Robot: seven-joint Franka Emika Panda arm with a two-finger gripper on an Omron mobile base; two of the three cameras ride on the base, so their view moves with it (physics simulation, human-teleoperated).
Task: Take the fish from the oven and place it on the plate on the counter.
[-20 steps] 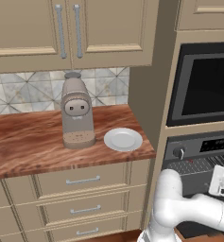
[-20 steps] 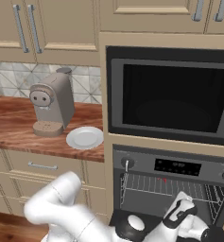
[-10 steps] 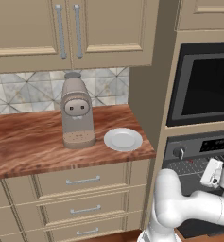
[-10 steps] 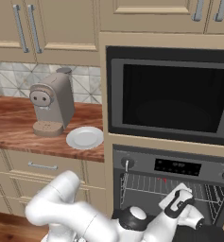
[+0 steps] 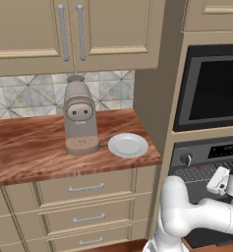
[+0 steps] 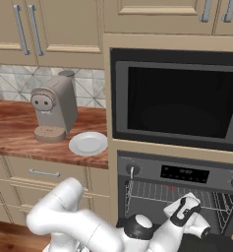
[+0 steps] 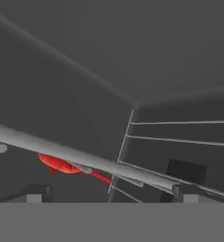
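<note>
In your left base view the white plate [image 5: 128, 145] sits mid-frame on the wooden counter [image 5: 29, 147], just right of the coffee machine [image 5: 80, 117], while the arm's hand reaches toward the oven [image 5: 206, 152] at the lower right edge. In your right base view the gripper [image 6: 191, 206] is at the oven's open mouth, lower right, by the wire rack [image 6: 157, 193]. In your hand view the jaws stand wide with nothing between them, and the fish [image 7: 61, 165] lies lower left, partly behind a grey bar.

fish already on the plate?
No. The plate on the counter is bare; the fish lies inside the oven.
</note>
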